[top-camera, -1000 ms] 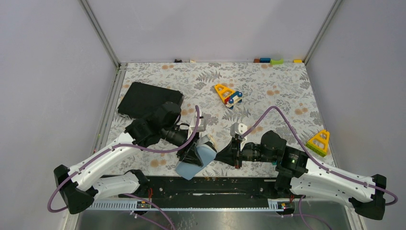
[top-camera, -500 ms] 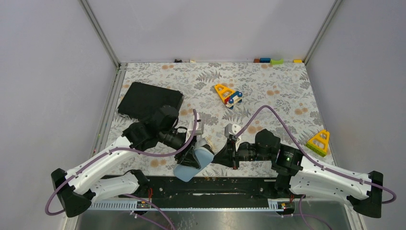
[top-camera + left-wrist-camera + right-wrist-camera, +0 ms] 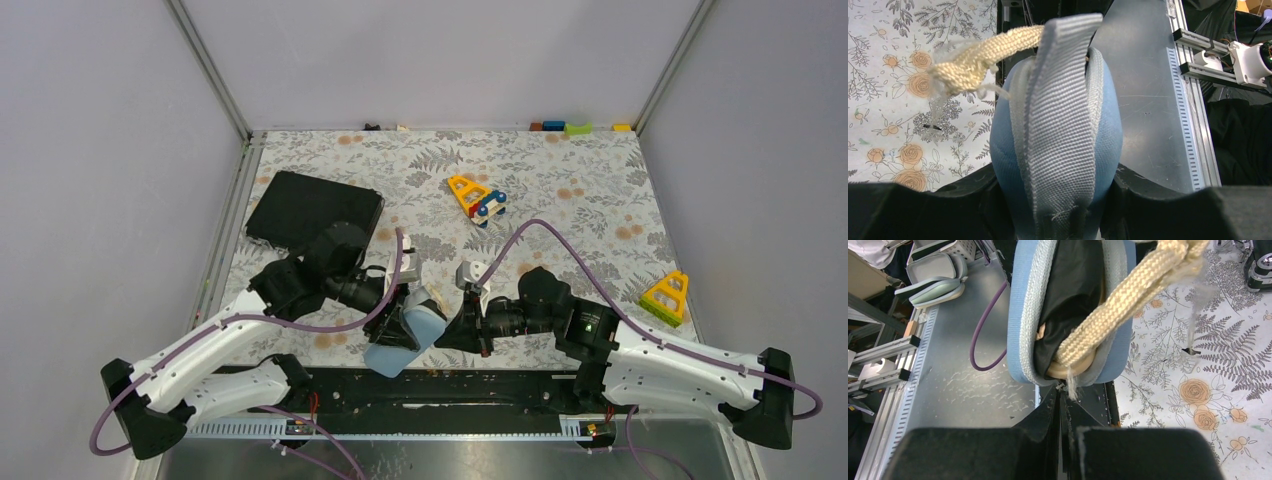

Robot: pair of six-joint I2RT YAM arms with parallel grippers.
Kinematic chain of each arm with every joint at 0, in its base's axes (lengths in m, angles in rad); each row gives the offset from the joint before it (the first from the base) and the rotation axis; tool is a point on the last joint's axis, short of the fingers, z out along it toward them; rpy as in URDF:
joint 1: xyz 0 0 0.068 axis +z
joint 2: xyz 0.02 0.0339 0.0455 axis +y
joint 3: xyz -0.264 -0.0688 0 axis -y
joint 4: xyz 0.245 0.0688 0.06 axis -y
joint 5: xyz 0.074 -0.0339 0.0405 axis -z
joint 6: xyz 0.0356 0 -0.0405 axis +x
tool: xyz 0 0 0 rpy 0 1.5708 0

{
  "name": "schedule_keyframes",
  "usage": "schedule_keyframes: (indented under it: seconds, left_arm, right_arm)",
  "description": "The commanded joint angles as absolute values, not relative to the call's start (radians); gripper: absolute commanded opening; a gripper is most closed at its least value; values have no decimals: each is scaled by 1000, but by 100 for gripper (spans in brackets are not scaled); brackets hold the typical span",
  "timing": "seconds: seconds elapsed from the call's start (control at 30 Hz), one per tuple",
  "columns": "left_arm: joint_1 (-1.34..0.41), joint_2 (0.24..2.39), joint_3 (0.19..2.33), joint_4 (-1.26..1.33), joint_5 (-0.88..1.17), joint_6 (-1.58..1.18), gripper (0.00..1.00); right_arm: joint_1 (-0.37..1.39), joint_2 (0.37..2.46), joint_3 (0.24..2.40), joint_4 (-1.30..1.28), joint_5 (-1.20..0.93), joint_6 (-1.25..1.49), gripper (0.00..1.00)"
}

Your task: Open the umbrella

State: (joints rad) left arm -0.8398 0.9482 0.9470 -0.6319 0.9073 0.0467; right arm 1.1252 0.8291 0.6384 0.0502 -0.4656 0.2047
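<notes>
The umbrella is folded inside a blue-grey fabric sleeve at the table's near edge. In the right wrist view the sleeve's open mouth shows the umbrella's black fabric, its cream knob and a tan woven wrist strap. My left gripper is shut on the sleeve, its fingers pressing both sides of the body with the grey webbing band. My right gripper is shut, its tips touching the sleeve's rim just below the knob.
A flat black case lies at the back left. A yellow toy with blue wheels sits mid-table, and a yellow triangle at the right. Small coloured blocks line the far wall. A metal rail runs along the near edge.
My right arm has moved left, bringing its shut tips up to the sleeve's mouth. My left arm has shifted slightly left with the sleeve.
</notes>
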Motion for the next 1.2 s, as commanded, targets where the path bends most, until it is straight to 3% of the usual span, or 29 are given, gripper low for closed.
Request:
schedule_keyframes:
  seconds: [0.0,1.03,1.07,1.13,1.17]
  left_arm:
    - [-832,910,971,-460,915,30,0]
    - [-751,813,915,-300,882,-83,0]
    - [-750,817,920,-309,870,-83,0]
    - [-750,828,932,-338,838,-77,0]
    - [-747,838,941,-357,817,-74,0]
  right_arm:
    - [1128,839,660,6,-521,214,0]
    - [1129,869,568,111,-428,294,0]
    - [1127,858,567,105,-413,293,2]
    - [1128,831,561,80,-348,291,26]
    - [1129,810,557,61,-317,286,43]
